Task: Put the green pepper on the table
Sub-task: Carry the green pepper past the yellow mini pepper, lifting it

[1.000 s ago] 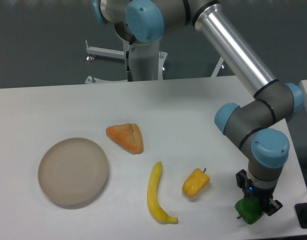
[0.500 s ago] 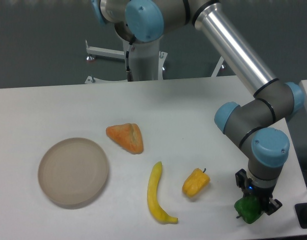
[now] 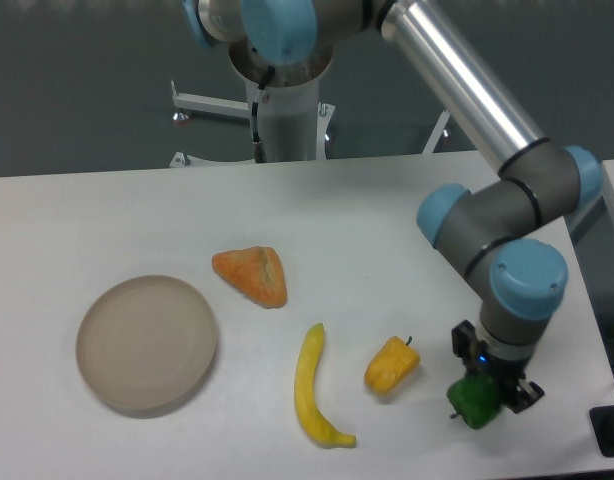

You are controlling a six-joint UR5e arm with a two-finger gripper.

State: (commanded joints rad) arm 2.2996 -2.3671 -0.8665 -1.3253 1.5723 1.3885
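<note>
Camera view from the front shows the white desk with the arm reaching down at its right side. The gripper points downward and its fingers close on the green pepper, gripping it from above. The pepper is near the front right corner of the desk; whether it is touching the surface or held clear of it, I cannot tell from this angle. Just to the left of it lies the yellow pepper, apart from the green one. Further left is the banana, lying lengthwise toward the front edge. The orange piece of food sits behind the banana, and the round beige plate is at the left, well apart from the gripper. The arm's wrist joint hides the upper part of the gripper.
</note>
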